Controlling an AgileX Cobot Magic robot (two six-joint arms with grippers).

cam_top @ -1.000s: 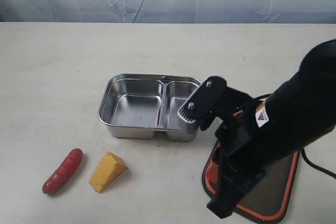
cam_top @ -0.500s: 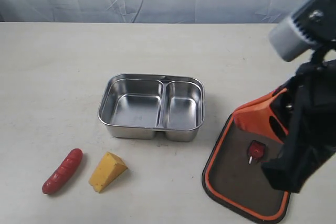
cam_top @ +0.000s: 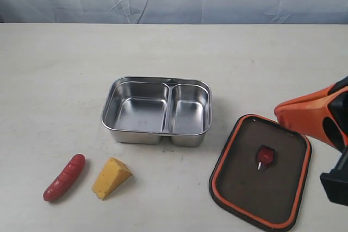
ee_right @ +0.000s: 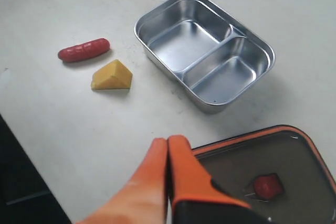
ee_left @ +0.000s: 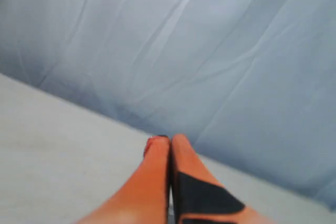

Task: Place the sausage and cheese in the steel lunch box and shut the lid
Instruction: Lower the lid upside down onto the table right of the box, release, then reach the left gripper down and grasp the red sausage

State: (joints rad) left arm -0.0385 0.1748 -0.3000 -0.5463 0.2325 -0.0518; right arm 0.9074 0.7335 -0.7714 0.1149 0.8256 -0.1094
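Exterior view: the right gripper (cam_top: 278,113) is showing at the right edge. Its smooth orange fingers are pressed together with nothing between them. The tips are hanging well above the dark translucent rounded-rectangular lid (cam_top: 239,188), not touching it. That lid is lying flat on the pale table (cam_top: 65,63), with an orange rim all round and a small red valve tab (cam_top: 265,156) at its centre. Left of it the shiny rectangular stainless-steel lunch box (cam_top: 157,134) is sitting open-topped. In front of the box, the small red ridged toy sausage (cam_top: 65,176) and the yellow-orange toy cheese wedge (cam_top: 111,177) are lying side by side on the table, not touching.

Left wrist view: the left gripper (ee_left: 169,139) is pointing at a creased pale-blue cloth backdrop (ee_left: 210,51), fingers closed tip to tip and gripping nothing.

Right wrist view: the right gripper (ee_right: 168,141) is empty, its fingers meeting along their length high above the lid and table. Beyond it, the lunch box (ee_right: 181,43) is gleaming, a divider splitting it into a larger and a smaller compartment. The sausage (ee_right: 84,50) and cheese wedge (ee_right: 112,75) are lying outside it.
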